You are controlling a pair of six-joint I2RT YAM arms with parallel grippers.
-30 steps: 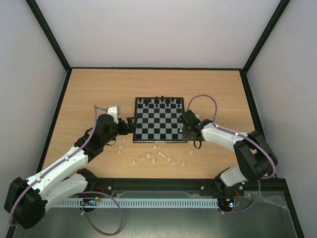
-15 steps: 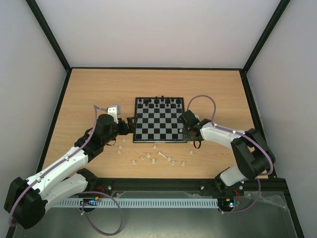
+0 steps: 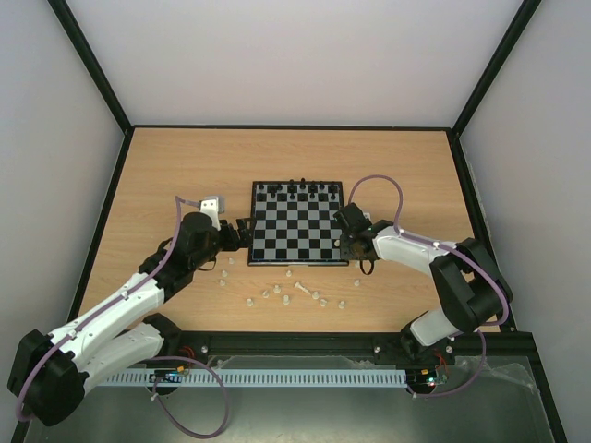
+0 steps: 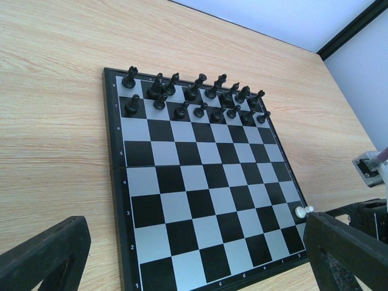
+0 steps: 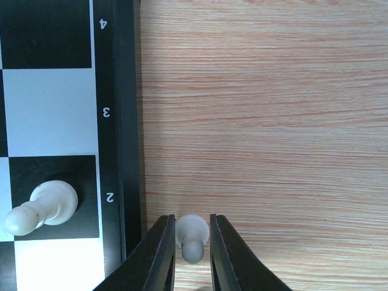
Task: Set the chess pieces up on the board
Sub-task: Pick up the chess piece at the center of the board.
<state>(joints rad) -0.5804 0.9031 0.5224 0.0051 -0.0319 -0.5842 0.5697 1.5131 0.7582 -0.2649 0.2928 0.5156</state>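
Observation:
The board [image 3: 295, 233] lies mid-table, with black pieces [image 3: 300, 190] on its far two rows. My right gripper [image 3: 349, 244] is at the board's right edge, near row 2, shut on a whitish pawn [image 5: 193, 229] held over the wood just off the border. Another whitish pawn [image 5: 45, 205] stands on a black square in row 2; it also shows in the left wrist view [image 4: 301, 211]. My left gripper [image 3: 242, 231] is open and empty at the board's left edge, its fingers [image 4: 51, 254] spread wide before the board [image 4: 200, 176].
Several loose whitish pieces [image 3: 297, 292] are scattered on the wood between the board's near edge and the arm bases. The black pieces [image 4: 194, 100] fill the far rows in the left wrist view. Black frame rails edge the table.
My right wrist has shifted slightly toward the board's right edge. The left arm and the loose pieces have not moved.

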